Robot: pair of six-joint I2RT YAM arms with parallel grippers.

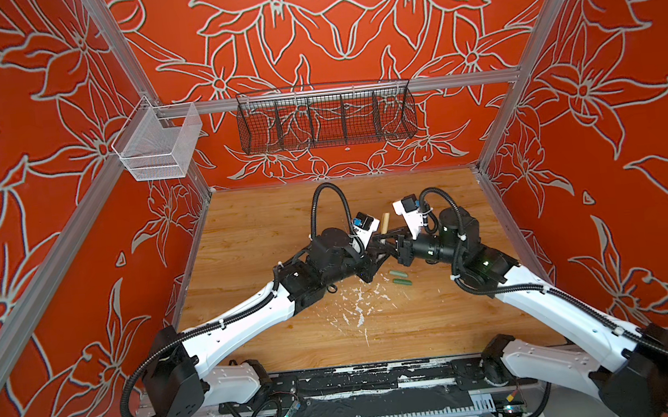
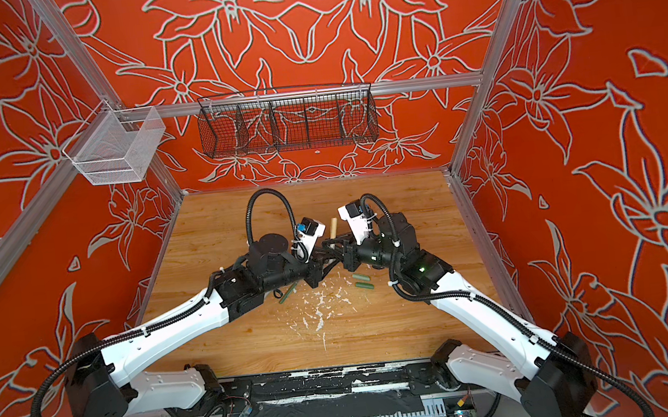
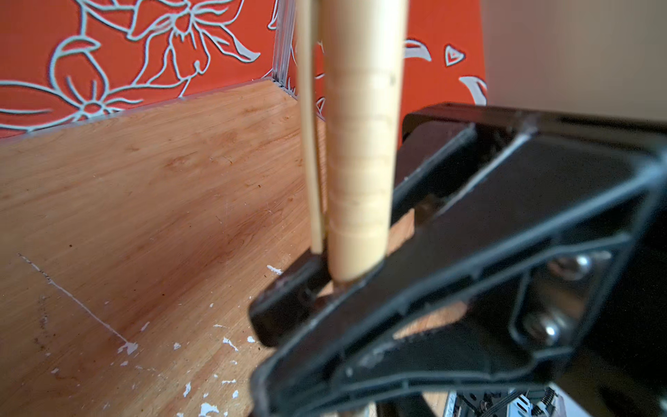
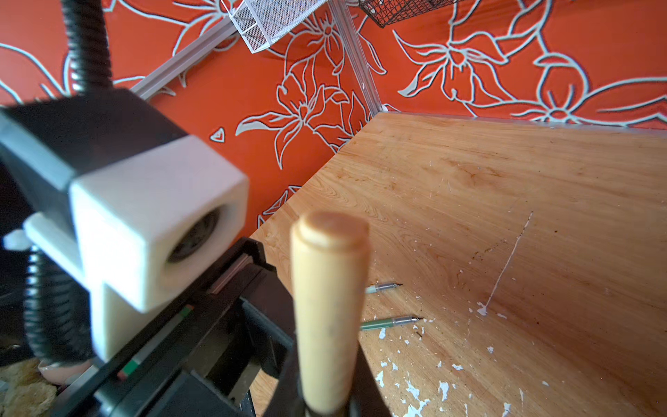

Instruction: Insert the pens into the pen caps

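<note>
the right fingers (image 1: 387,236) are clamped on the tan cap (image 1: 385,223), which stands upright over the middle of the surface (image 1: 263,224), rounded end up. the left fingers (image 1: 376,253) press in close from the left; i cannot tell whether they grip anything. two green caps (image 1: 398,273) lie side by side just nearer than the fingers. the pale green pen (image 4: 382,287) and dark green pen (image 4: 391,322) lie uncapped by the left arm.

Tan pen (image 1: 385,222) upright; green caps (image 1: 398,273) flat
</note>
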